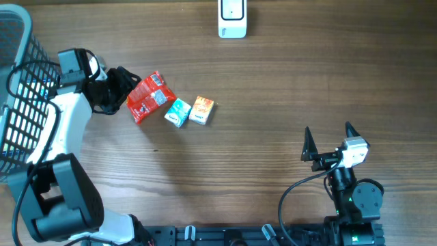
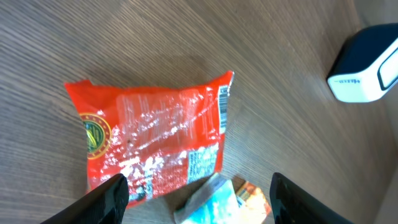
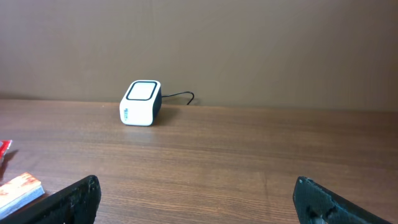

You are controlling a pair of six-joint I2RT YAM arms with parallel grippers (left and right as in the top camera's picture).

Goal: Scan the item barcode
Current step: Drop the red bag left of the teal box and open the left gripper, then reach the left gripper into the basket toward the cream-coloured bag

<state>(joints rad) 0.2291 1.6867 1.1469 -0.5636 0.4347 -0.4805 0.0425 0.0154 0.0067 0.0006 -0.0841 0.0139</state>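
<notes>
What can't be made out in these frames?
Packet barcode: left wrist, print blurred under glare; overhead, too small.
Teal box: left wrist, cut off by the bottom edge.
Orange box: right wrist, cut off by the left edge.
Basket: overhead, cut off by the left edge.

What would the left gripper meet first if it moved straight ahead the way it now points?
The red snack packet. It lies directly ahead of the open left gripper, close to its fingertips. The teal box sits just beyond, though depth is hard to judge.
</notes>
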